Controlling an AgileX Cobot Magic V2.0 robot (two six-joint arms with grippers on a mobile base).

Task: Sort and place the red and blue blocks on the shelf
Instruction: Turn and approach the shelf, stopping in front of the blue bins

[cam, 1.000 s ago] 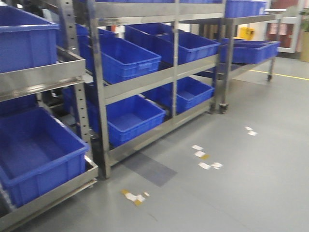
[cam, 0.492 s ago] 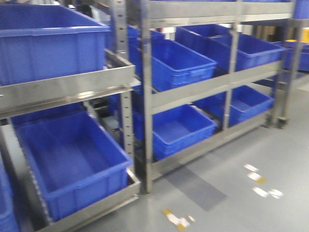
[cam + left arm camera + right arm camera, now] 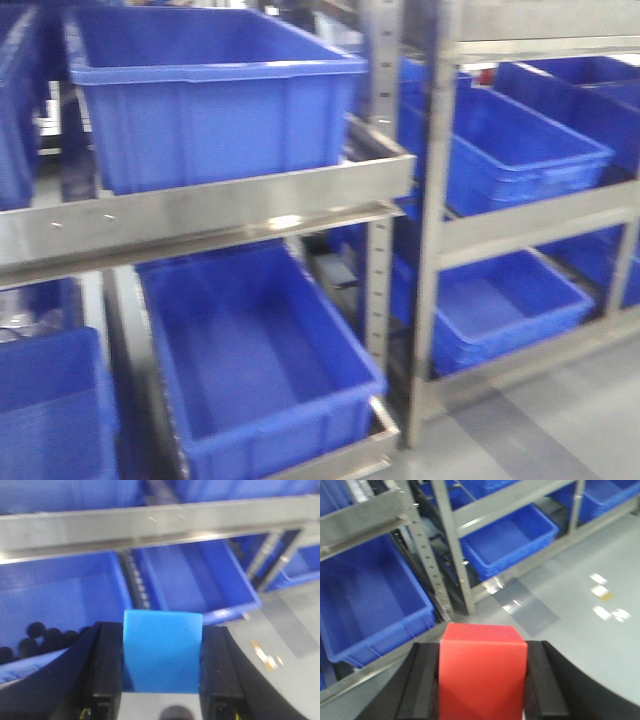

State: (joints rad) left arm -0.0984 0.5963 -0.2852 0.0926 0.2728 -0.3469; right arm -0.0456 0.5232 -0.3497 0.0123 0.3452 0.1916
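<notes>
In the left wrist view my left gripper (image 3: pixel 161 630) is shut on the blue block (image 3: pixel 162 652), a plain bright blue cube squeezed between the two black fingers. It hangs in front of the shelf (image 3: pixel 150 525), below a steel front rail. My right gripper (image 3: pixel 482 652) is shut on the red block (image 3: pixel 482 677), held above the grey floor beside the shelf (image 3: pixel 365 520). The front view shows the shelf (image 3: pixel 200 215) close up with its brushed steel rail. Neither gripper nor block appears in that view.
Large blue bins fill the tiers: one on the upper rail (image 3: pixel 210 90), one tilted below it (image 3: pixel 250 360), more to the right (image 3: pixel 500 300). A lower left bin (image 3: pixel 60 595) holds dark round objects (image 3: pixel 45 635). Perforated steel uprights (image 3: pixel 383 250) divide the bays. White tape marks (image 3: pixel 605 597) dot the floor.
In the front view the shelf has slid rightward and grown larger. The floor and its tape marks have mostly left the frame.
</notes>
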